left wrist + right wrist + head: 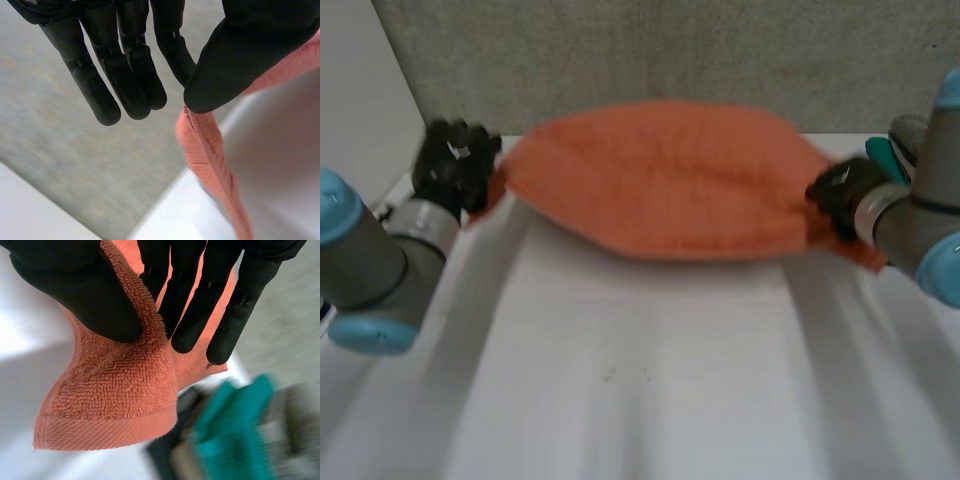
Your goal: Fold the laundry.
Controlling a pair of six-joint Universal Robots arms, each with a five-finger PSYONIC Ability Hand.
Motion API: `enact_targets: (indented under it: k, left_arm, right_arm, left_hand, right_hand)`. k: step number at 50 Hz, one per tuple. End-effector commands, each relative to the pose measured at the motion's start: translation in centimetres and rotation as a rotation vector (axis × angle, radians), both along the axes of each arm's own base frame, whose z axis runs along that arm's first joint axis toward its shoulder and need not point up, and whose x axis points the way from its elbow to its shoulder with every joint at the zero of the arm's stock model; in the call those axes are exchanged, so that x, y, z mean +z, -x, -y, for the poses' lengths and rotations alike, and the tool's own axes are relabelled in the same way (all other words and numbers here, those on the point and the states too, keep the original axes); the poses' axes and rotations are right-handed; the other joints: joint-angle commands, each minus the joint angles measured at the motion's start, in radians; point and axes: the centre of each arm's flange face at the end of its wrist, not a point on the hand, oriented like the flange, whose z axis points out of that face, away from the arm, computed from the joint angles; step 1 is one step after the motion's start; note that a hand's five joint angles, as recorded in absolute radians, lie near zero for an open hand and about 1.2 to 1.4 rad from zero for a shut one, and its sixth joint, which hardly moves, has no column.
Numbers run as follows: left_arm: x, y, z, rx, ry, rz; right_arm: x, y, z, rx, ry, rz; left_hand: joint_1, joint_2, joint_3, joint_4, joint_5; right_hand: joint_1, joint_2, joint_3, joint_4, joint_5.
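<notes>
An orange towel [660, 180] hangs stretched over the white surface [640, 390], upper middle of the frame.
At upper left the left robot hand [455, 165] pinches its left end; the right robot hand [840, 195] clamps the right corner, thumb against fingers.

Teal object [227, 430] past towel [115, 390] corner blurred, unidentifiable, cut off at edge.

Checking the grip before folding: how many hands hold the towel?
2. The left hand pinches the towel at its left end; the right hand pinches its right end.
</notes>
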Motion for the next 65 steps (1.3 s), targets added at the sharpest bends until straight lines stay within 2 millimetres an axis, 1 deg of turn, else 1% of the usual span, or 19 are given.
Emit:
enact_targets:
  k: [1, 4, 6, 7, 8, 11, 14, 22, 26, 34, 45, 49, 51, 53, 57, 59, 61, 62, 65]
  left_arm:
    - [-5.7, 1.2, -2.4, -0.063, -0.162, 0.052]
    - [-6.3, 1.3, -2.6, -0.065, -0.178, 0.057]
    - [-6.1, 1.2, -2.5, -0.060, -0.176, 0.055]
    - [-6.0, 1.2, -2.6, -0.060, -0.175, 0.053]
    - [-5.4, 1.1, -2.6, -0.059, -0.162, 0.046]
    - [-4.2, 0.9, -2.6, -0.055, -0.134, 0.033]
    - [-3.3, 0.8, -2.8, -0.053, -0.114, 0.026]
    - [-2.6, 0.5, -3.3, -0.054, -0.130, -0.012]
    - [-2.8, 0.5, -3.4, -0.054, -0.157, -0.044]
    - [-3.2, 0.4, -3.3, -0.053, -0.170, -0.050]
    - [-3.6, -0.2, -3.1, -0.034, -0.186, -0.048]
    - [-3.7, -0.4, -3.0, -0.028, -0.189, -0.048]
    - [-3.7, -0.5, -3.0, -0.026, -0.194, -0.045]
    - [-3.9, -0.5, -3.2, -0.027, -0.203, -0.041]
    - [-2.8, -0.6, -3.8, -0.025, -0.209, -0.032]
    - [-0.2, -1.0, -4.6, -0.021, -0.179, -0.040]
    - [1.4, -1.4, -5.3, -0.017, -0.163, -0.044]
    - [3.1, -1.7, -6.0, -0.013, -0.144, -0.046]
    - [5.8, -2.2, -7.1, -0.007, -0.103, -0.056]
  right_arm:
    - [-6.6, -0.2, 0.2, -0.048, -0.207, 0.080]
    - [-7.2, 0.2, 0.7, -0.084, -0.224, 0.182]
    - [-7.4, 0.6, 0.6, -0.098, -0.241, 0.224]
    - [-7.3, 0.8, 0.3, -0.102, -0.248, 0.257]
    - [-7.1, 1.0, 0.1, -0.104, -0.249, 0.274]
    - [-5.7, 2.3, -0.2, -0.125, -0.234, 0.331]
    - [-4.8, 3.7, -0.7, -0.153, -0.231, 0.360]
    - [-3.7, 7.1, -3.8, -0.237, -0.263, 0.411]
    - [-4.3, 8.0, -5.1, -0.254, -0.259, 0.421]
    - [-5.5, 8.5, -4.7, -0.275, -0.199, 0.492]
    - [-8.7, 8.1, -2.4, -0.332, -0.309, 0.619]
    - [-9.7, 8.2, -1.7, -0.345, -0.318, 0.615]
    - [-10.0, 8.2, -1.2, -0.349, -0.314, 0.612]
    - [-9.8, 8.3, -0.9, -0.347, -0.298, 0.614]
    - [-8.2, 8.2, -0.4, -0.315, -0.235, 0.599]
    - [-4.6, 8.0, -0.4, -0.255, -0.128, 0.554]
    - [-1.5, 8.1, -0.9, -0.212, -0.040, 0.505]
    - [1.0, 8.1, -1.8, -0.176, 0.026, 0.443]
    - [4.5, 8.2, -3.2, -0.132, 0.114, 0.344]
  left_hand:
    - [0.272, 0.200, 0.202, 0.196, 0.214]
    - [0.272, 0.200, 0.202, 0.196, 0.214]
    - [0.272, 0.200, 0.202, 0.196, 0.214]
    - [0.272, 0.200, 0.202, 0.196, 0.214]
    - [0.272, 0.200, 0.202, 0.196, 0.214]
    - [0.272, 0.200, 0.202, 0.196, 0.214]
    - [0.272, 0.200, 0.202, 0.196, 0.214]
    - [0.272, 0.200, 0.202, 0.196, 0.214]
    - [0.272, 0.200, 0.202, 0.196, 0.214]
    - [0.272, 0.200, 0.202, 0.196, 0.214]
    - [0.272, 0.200, 0.202, 0.196, 0.214]
    - [0.272, 0.200, 0.202, 0.196, 0.214]
    - [0.272, 0.200, 0.202, 0.196, 0.214]
    - [0.272, 0.200, 0.202, 0.196, 0.214]
    - [0.272, 0.200, 0.202, 0.196, 0.214]
    - [0.272, 0.200, 0.202, 0.196, 0.214]
    - [0.272, 0.200, 0.202, 0.196, 0.214]
    - [0.272, 0.200, 0.202, 0.196, 0.214]
    - [0.272, 0.200, 0.202, 0.196, 0.214]
  right_hand:
    - [0.301, 0.230, 0.207, 0.199, 0.213]
    - [0.301, 0.230, 0.207, 0.199, 0.213]
    - [0.014, -0.058, -0.081, -0.089, -0.075]
    - [-0.325, -0.397, -0.420, -0.427, -0.414]
    - [-0.431, -0.502, -0.525, -0.533, -0.519]
    - [-0.607, -0.678, -0.701, -0.709, -0.695]
    - [-0.652, -0.723, -0.746, -0.754, -0.740]
    - [-0.485, -0.556, -0.579, -0.587, -0.573]
    - [-0.479, -0.550, -0.573, -0.581, -0.567]
    - [-0.502, -0.574, -0.597, -0.604, -0.590]
    - [-0.464, -0.536, -0.559, -0.566, -0.552]
    - [-0.209, -0.281, -0.304, -0.311, -0.298]
    - [0.212, 0.141, 0.118, 0.110, 0.124]
    - [0.301, 0.230, 0.207, 0.199, 0.213]
    - [0.301, 0.230, 0.207, 0.199, 0.213]
    - [0.301, 0.230, 0.207, 0.199, 0.213]
    - [0.301, 0.230, 0.207, 0.199, 0.213]
    - [0.301, 0.230, 0.207, 0.199, 0.213]
    - [0.301, 0.230, 0.207, 0.199, 0.213]
